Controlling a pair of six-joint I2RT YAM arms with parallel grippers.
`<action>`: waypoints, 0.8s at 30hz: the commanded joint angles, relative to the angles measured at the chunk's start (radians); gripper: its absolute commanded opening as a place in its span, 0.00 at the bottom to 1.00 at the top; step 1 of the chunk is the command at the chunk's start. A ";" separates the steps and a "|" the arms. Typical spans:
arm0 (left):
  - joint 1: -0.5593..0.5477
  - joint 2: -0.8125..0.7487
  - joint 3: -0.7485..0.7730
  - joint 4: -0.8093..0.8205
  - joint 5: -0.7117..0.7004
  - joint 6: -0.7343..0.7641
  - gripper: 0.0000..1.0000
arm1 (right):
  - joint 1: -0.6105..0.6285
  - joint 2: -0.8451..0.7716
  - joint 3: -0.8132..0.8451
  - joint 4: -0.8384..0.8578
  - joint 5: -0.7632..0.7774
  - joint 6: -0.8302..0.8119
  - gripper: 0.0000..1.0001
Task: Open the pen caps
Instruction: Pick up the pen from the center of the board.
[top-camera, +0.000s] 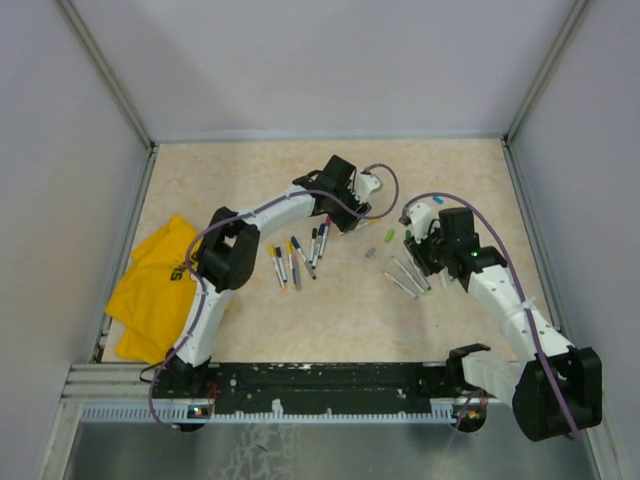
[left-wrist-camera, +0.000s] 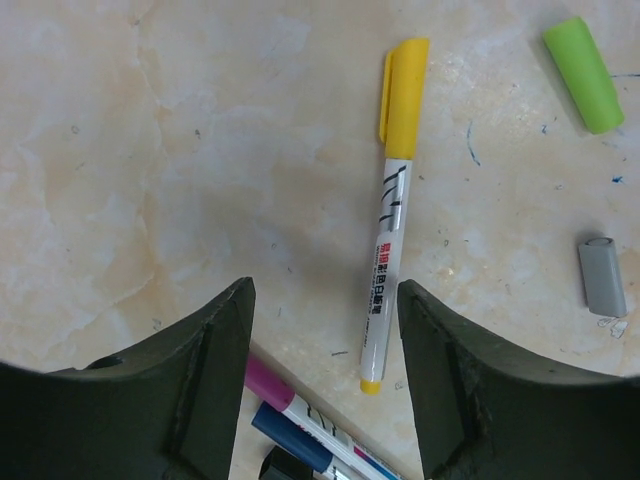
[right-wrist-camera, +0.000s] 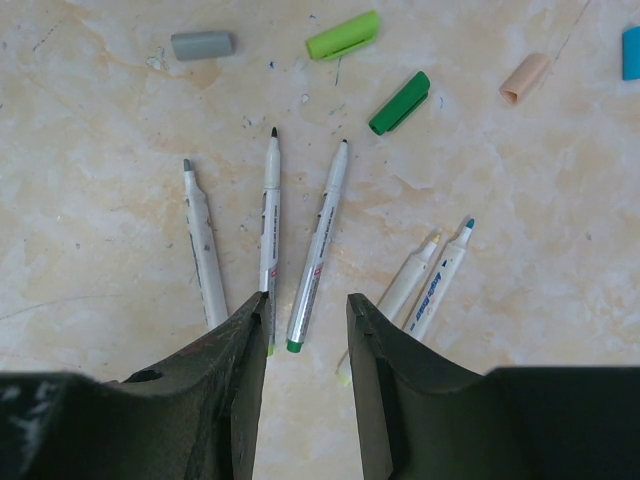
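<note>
L gripper (left-wrist-camera: 325, 290): jaws wide apart, empty, over the yellow-capped pen (left-wrist-camera: 385, 240). The pen lies off-centre, nearer one finger, with the yellow cap (left-wrist-camera: 405, 85) pointing away.
Risk: closing off-centre shoves the pen sideways, or grips barrel w/o cap.
R gripper (right-wrist-camera: 307, 298): narrow gap, holding nothing. Uncapped pens (right-wrist-camera: 318, 245) just ahead, so it could nudge them.

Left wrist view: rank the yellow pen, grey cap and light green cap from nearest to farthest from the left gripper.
1. Yellow pen, its lower end between the fingers of the left gripper.
2. Grey cap, off at the right edge.
3. Light green cap, in the top right corner.
</note>
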 joint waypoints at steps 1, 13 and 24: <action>0.005 0.034 0.055 -0.053 0.063 0.033 0.63 | -0.010 -0.010 0.031 0.018 -0.007 -0.008 0.37; 0.005 0.098 0.146 -0.139 0.106 0.058 0.40 | -0.010 -0.010 0.031 0.018 -0.006 -0.008 0.37; 0.004 0.134 0.187 -0.205 0.116 0.093 0.33 | -0.011 -0.015 0.031 0.018 -0.003 -0.008 0.37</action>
